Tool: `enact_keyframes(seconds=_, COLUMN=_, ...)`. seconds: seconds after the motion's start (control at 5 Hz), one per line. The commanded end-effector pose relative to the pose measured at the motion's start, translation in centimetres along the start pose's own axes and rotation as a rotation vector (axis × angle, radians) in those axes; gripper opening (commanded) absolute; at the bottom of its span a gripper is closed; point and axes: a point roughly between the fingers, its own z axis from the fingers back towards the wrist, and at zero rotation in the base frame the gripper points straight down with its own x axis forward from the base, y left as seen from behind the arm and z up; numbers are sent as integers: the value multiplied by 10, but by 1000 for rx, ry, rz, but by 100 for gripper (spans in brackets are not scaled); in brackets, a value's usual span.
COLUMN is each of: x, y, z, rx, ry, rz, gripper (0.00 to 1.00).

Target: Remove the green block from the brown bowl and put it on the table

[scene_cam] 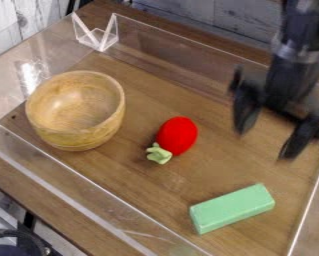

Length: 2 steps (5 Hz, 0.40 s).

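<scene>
Green block [234,208], a long flat mint-green bar, lies flat on the wooden counter [108,185] near the front right corner, angled so its right end sits a little farther back than its left. Nothing touches it. Above and behind it, at the right edge of the view, the black robot gripper [277,122] hangs in the air, blurred by motion. Its two dark fingers [242,105] are spread wide apart and released, holding nothing, well clear of the block. To the left, the brown bowl [75,110] sits upright on the counter, round, deep and light wood, with nothing visible inside. Between the bowl and the block, near the middle of the counter, a red strawberry toy [174,138] with green leaves lies on its side. Low clear acrylic walls [68,215] edge the counter, and a small clear folded stand [95,33] sits at the back left.
</scene>
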Motion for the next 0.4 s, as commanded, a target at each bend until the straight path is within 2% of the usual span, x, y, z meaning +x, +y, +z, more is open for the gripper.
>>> enact_keyframes(seconds=0.0, x=12, y=15, z=44, rx=-14, ry=-118, rz=60, gripper=100)
enact_keyframes(seconds=0.2, x=19, y=16, z=53, rx=-20, ry=-138, rz=102, gripper=100)
